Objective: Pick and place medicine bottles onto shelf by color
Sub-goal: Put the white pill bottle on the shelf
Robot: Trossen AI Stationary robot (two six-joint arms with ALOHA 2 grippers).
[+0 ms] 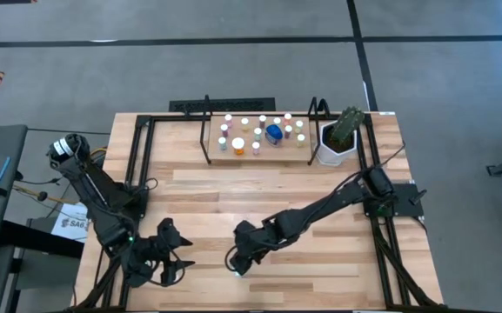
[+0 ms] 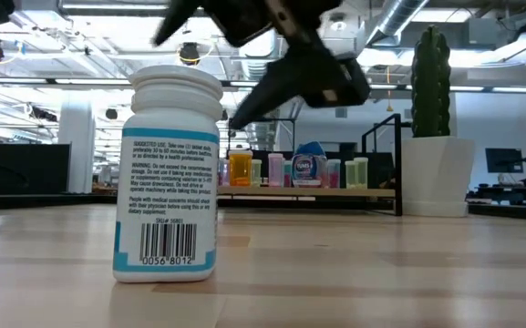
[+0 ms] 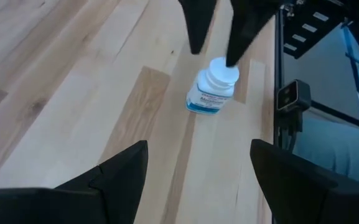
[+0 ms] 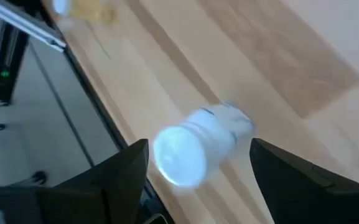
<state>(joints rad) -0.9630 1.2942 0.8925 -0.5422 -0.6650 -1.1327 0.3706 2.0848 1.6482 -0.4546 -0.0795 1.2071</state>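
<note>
A white bottle with a teal-edged label and a white cap (image 2: 167,173) stands upright on its base near the table's front edge; it also shows in the left wrist view (image 3: 211,90) and in the right wrist view (image 4: 198,144). My right gripper (image 1: 235,259) is open just above it, pointing down, one finger on each side of the cap (image 3: 221,70); I see no touch. My left gripper (image 1: 179,252) is open and empty to the bottle's left. The shelf (image 1: 264,155) at the far edge carries several small bottles (image 1: 273,132).
A white pot with a green cactus (image 1: 339,139) stands right of the shelf. Black frame rails (image 1: 142,156) run along the table's left and right sides. Bare wood (image 1: 259,196) lies between the shelf and the grippers.
</note>
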